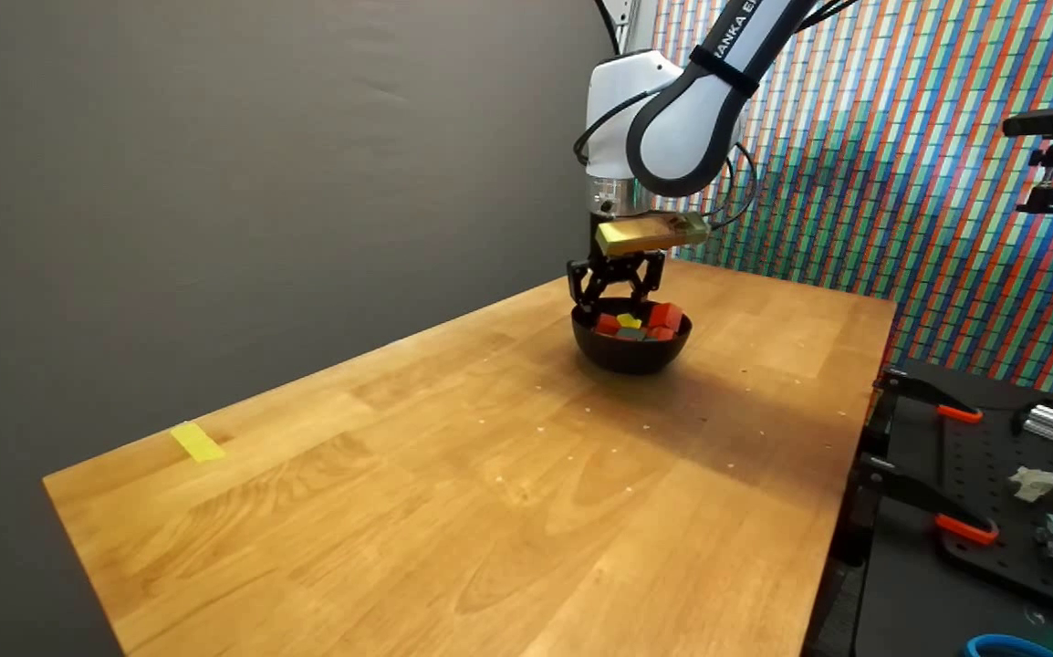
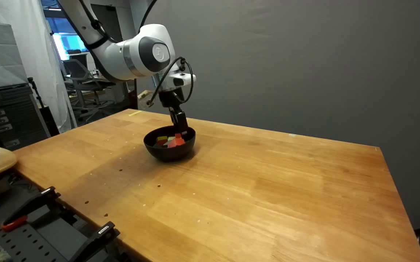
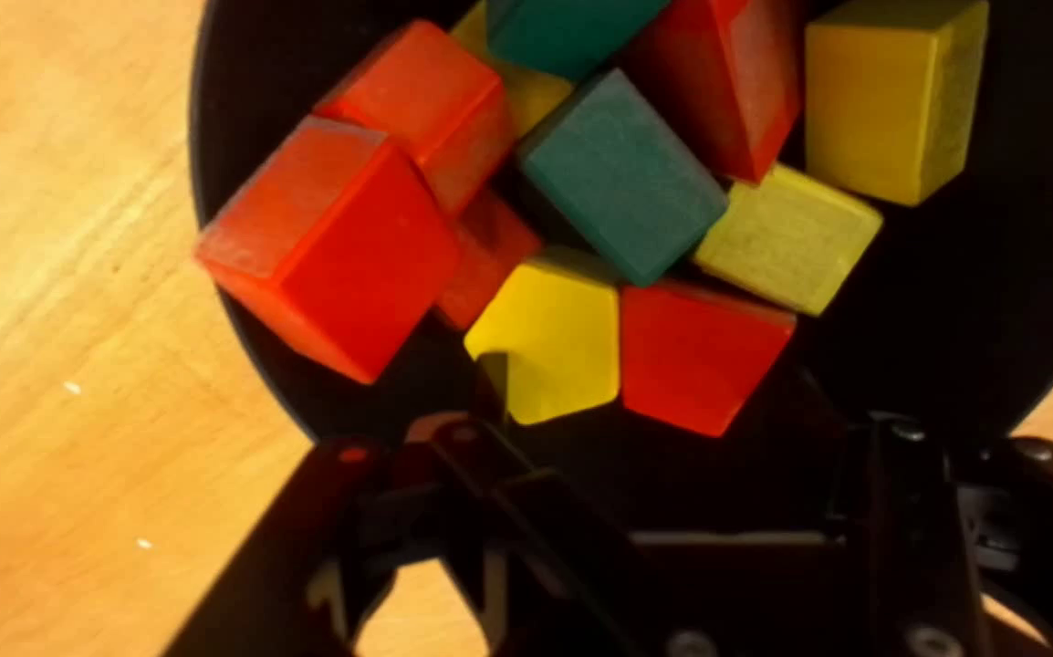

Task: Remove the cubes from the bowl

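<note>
The black bowl (image 1: 631,356) stands upright on the wooden table, also seen in an exterior view (image 2: 168,154). It holds several red, yellow and green blocks. In the wrist view, a big red block (image 3: 362,260) leans on the bowl's left wall, a green block (image 3: 622,178) lies mid-pile, and a yellow block (image 3: 563,342) touches a red block (image 3: 700,356) near the jaws. My gripper (image 1: 615,303) points down at the bowl's wall-side part. Its fingers (image 3: 652,388) are apart, one beside the yellow block's left edge, one right of the red block. The right fingertip is dark and hard to see.
Yellow tape (image 1: 198,442) lies flat near the table's wall-side edge. A grey wall (image 1: 262,182) runs along that edge. Black clamps with red handles (image 1: 964,529) sit at the opposite edge, beside a black perforated plate (image 2: 24,240). A round wooden board (image 2: 6,160) stands nearby.
</note>
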Action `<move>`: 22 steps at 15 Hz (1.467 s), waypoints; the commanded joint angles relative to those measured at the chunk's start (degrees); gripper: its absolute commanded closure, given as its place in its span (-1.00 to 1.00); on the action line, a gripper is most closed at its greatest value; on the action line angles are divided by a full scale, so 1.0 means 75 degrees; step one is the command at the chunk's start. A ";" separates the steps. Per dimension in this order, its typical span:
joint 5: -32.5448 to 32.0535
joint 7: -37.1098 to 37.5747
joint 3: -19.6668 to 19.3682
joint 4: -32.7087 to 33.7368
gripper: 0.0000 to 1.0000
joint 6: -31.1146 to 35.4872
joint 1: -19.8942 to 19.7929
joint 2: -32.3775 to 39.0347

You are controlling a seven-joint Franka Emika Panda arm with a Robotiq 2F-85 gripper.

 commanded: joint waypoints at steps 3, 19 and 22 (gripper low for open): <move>0.0379 -0.0204 0.0036 0.0391 -0.08 -0.0180 -0.0002 0.0253; 0.0743 -0.0502 0.0207 0.0468 0.00 -0.0631 -0.0106 0.0173; 0.0855 -0.0562 0.0240 0.0521 -0.43 -0.0686 -0.0097 0.0243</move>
